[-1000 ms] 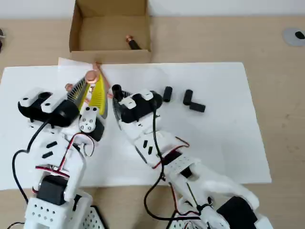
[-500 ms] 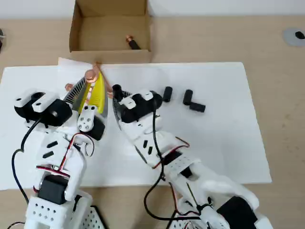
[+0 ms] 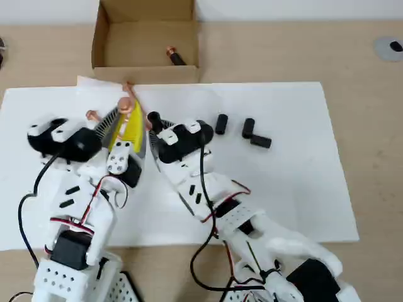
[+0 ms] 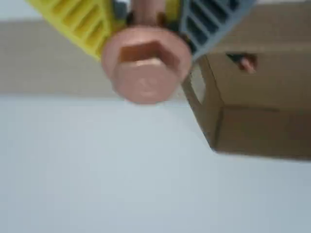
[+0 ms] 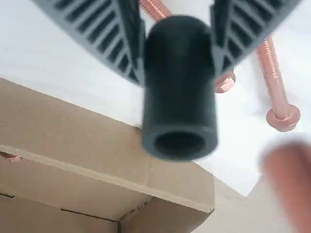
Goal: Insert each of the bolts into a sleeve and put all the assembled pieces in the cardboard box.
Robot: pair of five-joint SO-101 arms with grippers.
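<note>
well, my left hand [image 3: 128, 108] sits just in front of the cardboard box [image 3: 97, 47], close to its near wall, and it is closed on a copper bolt [image 4: 146, 68]. the yellow finger [image 4: 73, 19] and the grey finger [image 4: 216, 19] pinch the shaft, and the flanged hex head faces my left wrist camera, with a corner of the box just behind it. my right hand [image 3: 153, 121] is beside the left one, a little farther back from the box's near wall, and it grips a black sleeve [image 5: 180, 87] between its two ribbed grey fingers [image 5: 97, 29]. the sleeve's open bore looks toward my right wrist camera, and the sleeve hangs over the edge of the box wall in that view. bolt and sleeve are near each other but apart, the bolt not in the bore. inside the box, by its right wall, lies one assembled piece [image 3: 174, 56], a copper head on a dark sleeve. a loose bolt [image 3: 92, 115] rests on the white sheet [image 3: 283, 189] off the box's near left corner, on the far side of my left hand. from my right wrist i see two bolts on the sheet [image 5: 274, 77] [image 5: 224, 83] lying just in front of the box. three loose sleeves [image 3: 221, 124] [image 3: 248, 128] [image 3: 261, 141] lie on the sheet off the box's near right corner, the last two almost touching. the sheet covers the wooden worktop [image 3: 352, 63] in front of the box, and the box stands on the bare wood at the sheet's far edge.
</note>
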